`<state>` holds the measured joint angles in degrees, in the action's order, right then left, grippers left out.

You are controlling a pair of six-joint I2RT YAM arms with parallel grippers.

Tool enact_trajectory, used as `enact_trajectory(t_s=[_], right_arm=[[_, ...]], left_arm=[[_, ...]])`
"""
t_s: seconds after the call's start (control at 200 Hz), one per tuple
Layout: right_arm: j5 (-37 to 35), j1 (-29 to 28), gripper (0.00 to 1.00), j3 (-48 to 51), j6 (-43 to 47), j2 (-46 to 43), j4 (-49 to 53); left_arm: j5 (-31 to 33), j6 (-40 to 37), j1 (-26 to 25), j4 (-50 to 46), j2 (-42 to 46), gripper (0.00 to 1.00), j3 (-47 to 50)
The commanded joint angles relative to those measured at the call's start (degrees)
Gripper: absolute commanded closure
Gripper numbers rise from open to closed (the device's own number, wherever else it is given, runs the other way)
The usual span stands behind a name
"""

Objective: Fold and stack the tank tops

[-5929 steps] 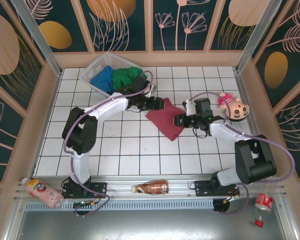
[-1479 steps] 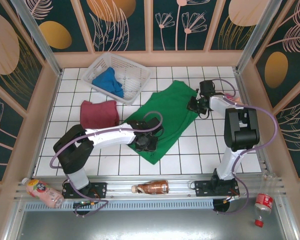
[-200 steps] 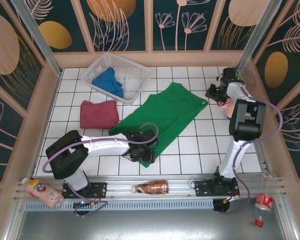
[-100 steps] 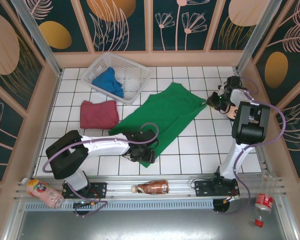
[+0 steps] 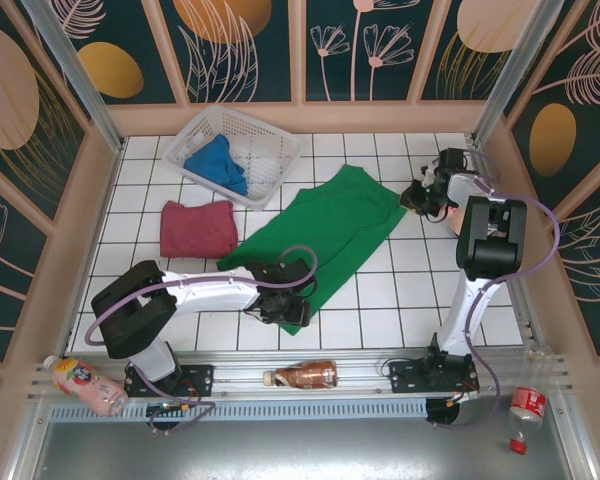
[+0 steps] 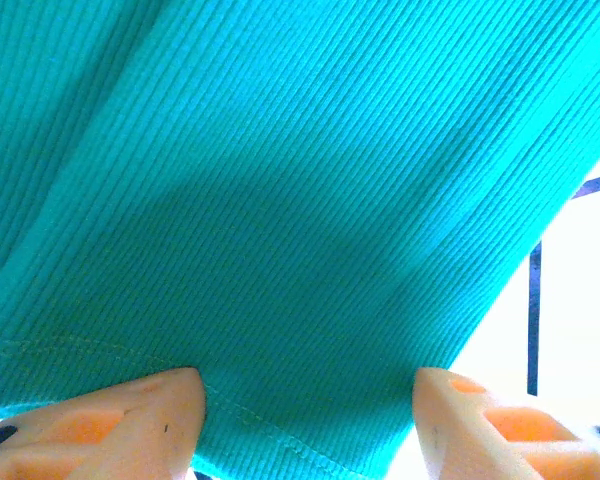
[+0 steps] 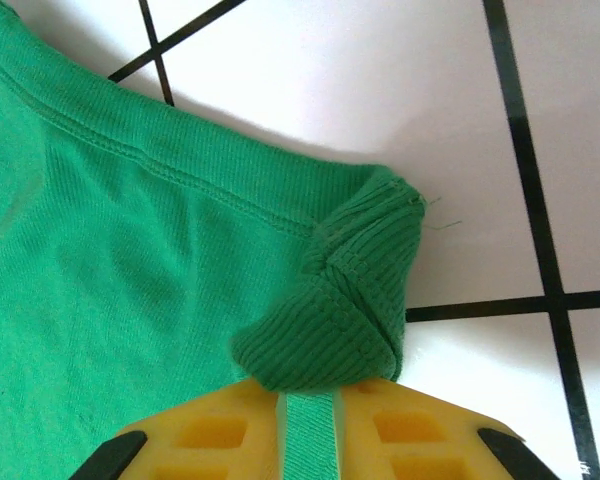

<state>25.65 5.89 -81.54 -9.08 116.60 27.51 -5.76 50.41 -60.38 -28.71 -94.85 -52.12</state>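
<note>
On the white tiled table (image 5: 400, 300): maroon-red folded cloth tank top (image 5: 196, 229) looks done; bright green ribbed cloth tank top (image 5: 325, 240) lies spread, unfolded.
In the white plastic lattice basket (image 5: 265, 150): blue cloth tank top (image 5: 215, 162), untouched.
Left gripper (image 6: 308, 392): jaws wide, straddling the green hem.
Right gripper (image 7: 308, 402): pinched on a green strap corner.
Count: three tops; one folded, two left; no stack yet.
</note>
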Motion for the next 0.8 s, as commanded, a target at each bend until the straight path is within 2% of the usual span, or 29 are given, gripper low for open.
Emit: enact_trajectory(t_s=[0.0,0.415,0.58,0.67,0.796], right_arm=[[0.5,-0.1,0.80,-2.7,0.2,2.3,-0.2],[-1.0,-1.3,0.81,-8.8,-0.6,8.4,1.5],[-8.0,-2.8,0.82,-12.4,0.8,11.2,5.1],[-14.2,-4.2,0.83,-14.0,1.9,12.2,6.6],[-20.3,-5.9,0.83,-15.5,2.9,11.3,6.8]], left_arm=[[-1.3,0.4,-0.1,-6.5,-2.0,0.40,3.1],[-1.7,0.0,-0.1,-6.7,-2.8,0.40,2.7],[-1.9,0.4,-0.1,-6.5,-2.8,0.40,2.8],[-2.0,0.5,-0.1,-6.5,-2.9,0.40,2.6],[-2.1,0.7,-0.1,-6.9,-2.5,0.40,2.1]])
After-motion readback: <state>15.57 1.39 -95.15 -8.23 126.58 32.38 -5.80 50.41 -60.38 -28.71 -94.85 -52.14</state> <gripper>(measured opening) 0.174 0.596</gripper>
